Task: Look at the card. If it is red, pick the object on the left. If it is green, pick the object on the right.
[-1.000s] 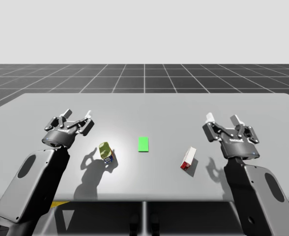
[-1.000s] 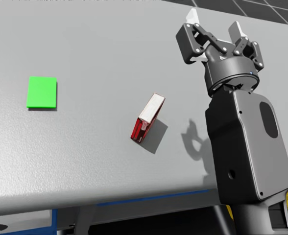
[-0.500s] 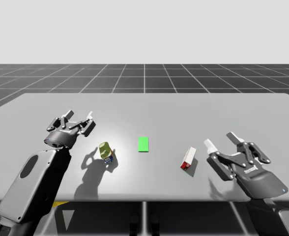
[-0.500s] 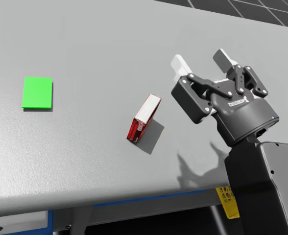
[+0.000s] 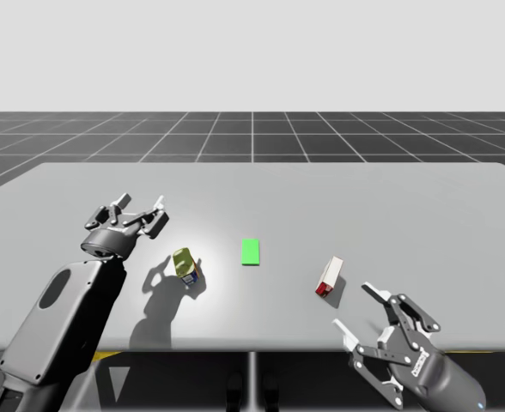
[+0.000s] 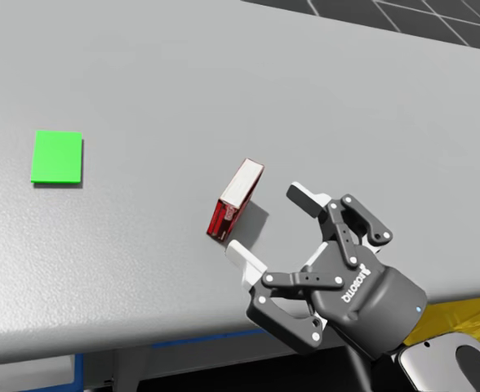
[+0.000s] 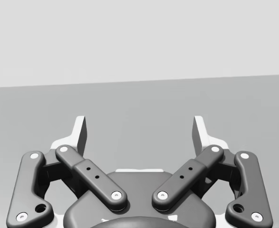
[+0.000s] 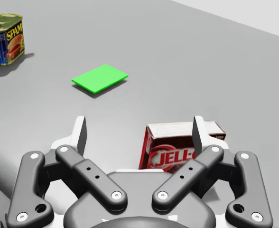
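My right gripper is spread wide, both white-tipped fingers well apart with nothing between them. It hangs at the near edge of the grey table, fingers aimed at the small red cardboard box with the pale top face. That box lies just ahead of the fingertips, not touching them. From the right wrist view the same gripper has the box close in front, off towards one finger rather than centred in the gap.

Beyond the box lies the flat green card, flat on the table. Farther off again sits the gold-and-blue rectangular metal can, upright.

From the high view, the right gripper comes in low at the bottom right. The box is to the right of the card, the can to its left, all three well apart on the table.

Over on the other side, my left gripper is open wide too, near the can on its far left side, holding nothing. The left wrist view shows its fingers spread and bare grey table ahead of that gripper.
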